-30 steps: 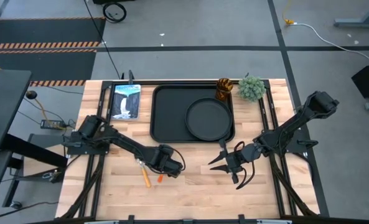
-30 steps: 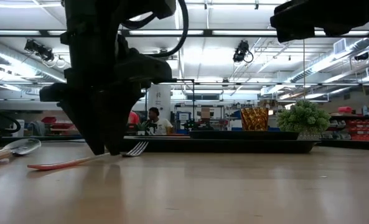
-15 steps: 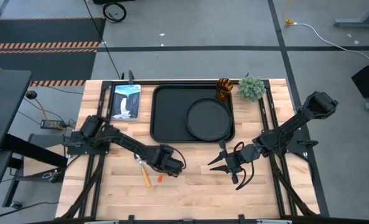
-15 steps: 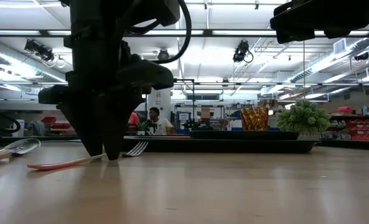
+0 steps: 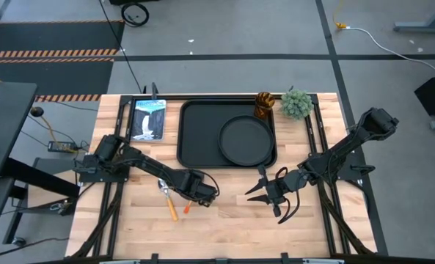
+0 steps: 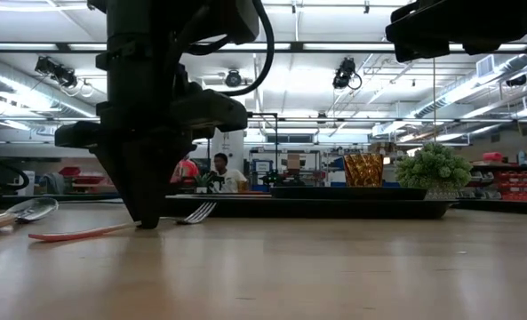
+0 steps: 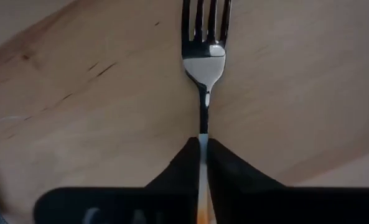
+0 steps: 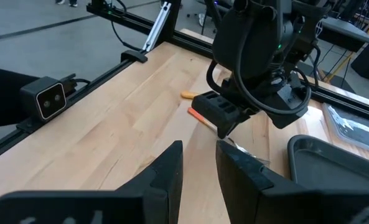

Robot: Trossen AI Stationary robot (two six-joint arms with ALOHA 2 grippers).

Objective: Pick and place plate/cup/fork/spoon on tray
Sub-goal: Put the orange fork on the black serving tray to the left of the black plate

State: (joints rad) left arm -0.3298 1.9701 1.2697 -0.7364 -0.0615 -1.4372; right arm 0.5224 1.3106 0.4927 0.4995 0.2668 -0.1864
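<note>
The fork (image 7: pixel 204 56) lies on the bare wood in front of the tray (image 5: pixel 202 132); its silver tines (image 6: pixel 197 212) point toward the tray and its red handle (image 6: pixel 72 235) toward the near edge. My left gripper (image 5: pixel 194 193) stands over it, shut on it. The spoon (image 5: pixel 167 198) lies just left of the fork. The plate (image 5: pixel 245 141) rests flat in the tray's right half. The cup (image 5: pixel 265 105) stands in the tray's far right corner. My right gripper (image 5: pixel 267 192) hovers open to the right of the fork, with nothing between its fingers. My left gripper pinches the fork's thin silver neck (image 7: pixel 203 127), between the tines and the red handle, with one fingertip (image 7: pixel 185 160) on each side. The fingers come from above, pointing down, and lie across the fork. The fork lies flat on the table.
A small green plant (image 5: pixel 296 104) stands beside the cup at the far right. A blue-white picture card (image 5: pixel 148 119) lies left of the tray. Bare wood stretches along the near edge between and in front of the two grippers.
My left gripper has shut: its two fingertips, earlier apart on either side of the fork's neck, now meet on it at the table top. The fork stays flat on the wood.
</note>
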